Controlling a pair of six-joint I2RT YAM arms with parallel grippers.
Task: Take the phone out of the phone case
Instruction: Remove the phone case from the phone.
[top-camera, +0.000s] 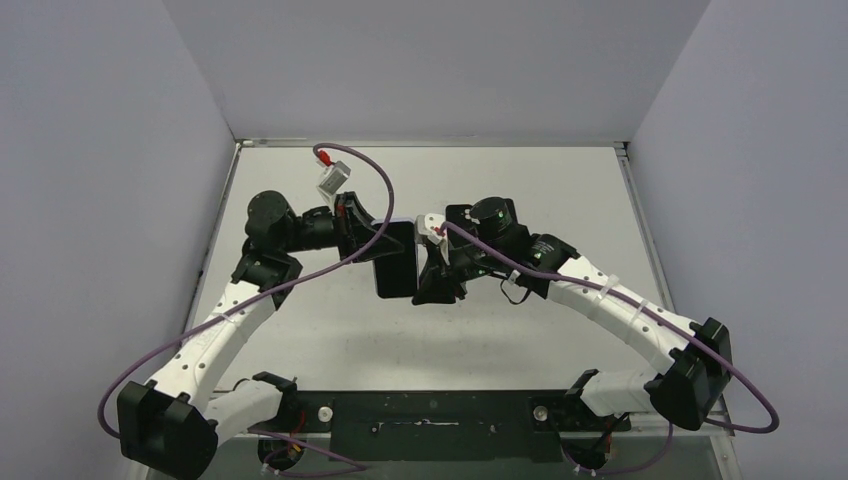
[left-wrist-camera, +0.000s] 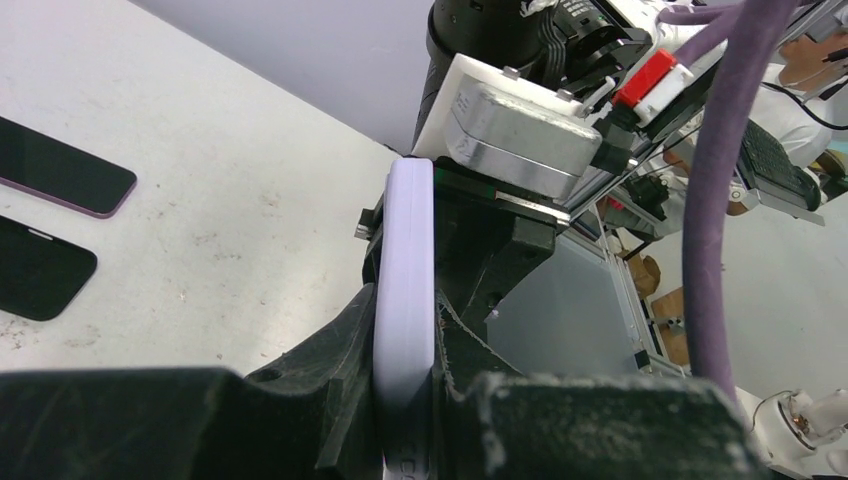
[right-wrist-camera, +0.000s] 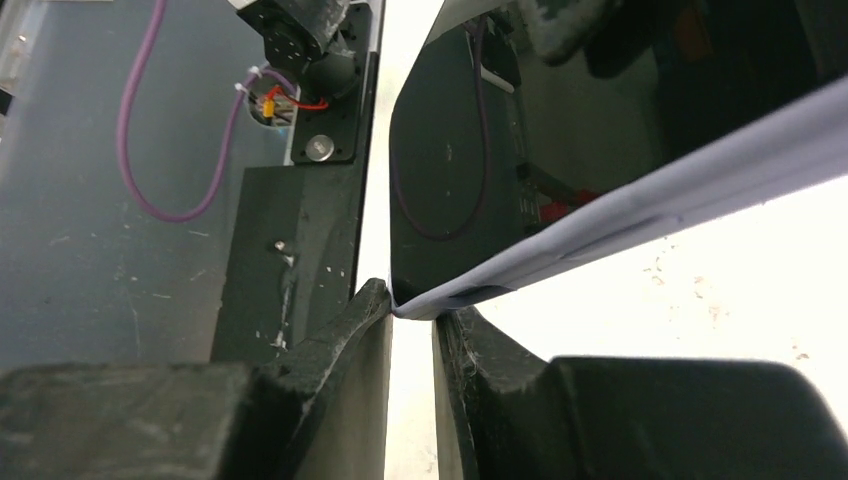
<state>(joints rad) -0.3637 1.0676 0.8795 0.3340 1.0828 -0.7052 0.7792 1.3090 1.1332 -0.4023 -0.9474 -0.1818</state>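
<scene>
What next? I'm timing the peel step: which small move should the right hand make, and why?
Probably pull the right hand away from the phone, peeling the corner lip. The left hand clamps the lavender case by its edge, and the right hand seems pinched on its corner beside the dark screen, phone still seated.

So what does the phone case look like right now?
The phone case is pale lilac, smooth and rubbery-looking, with rounded edges. It is held up in the air between the two arms, with the dark shiny phone inside it. The left tool pinches one side, and the right tool nips a corner on the other.
</scene>
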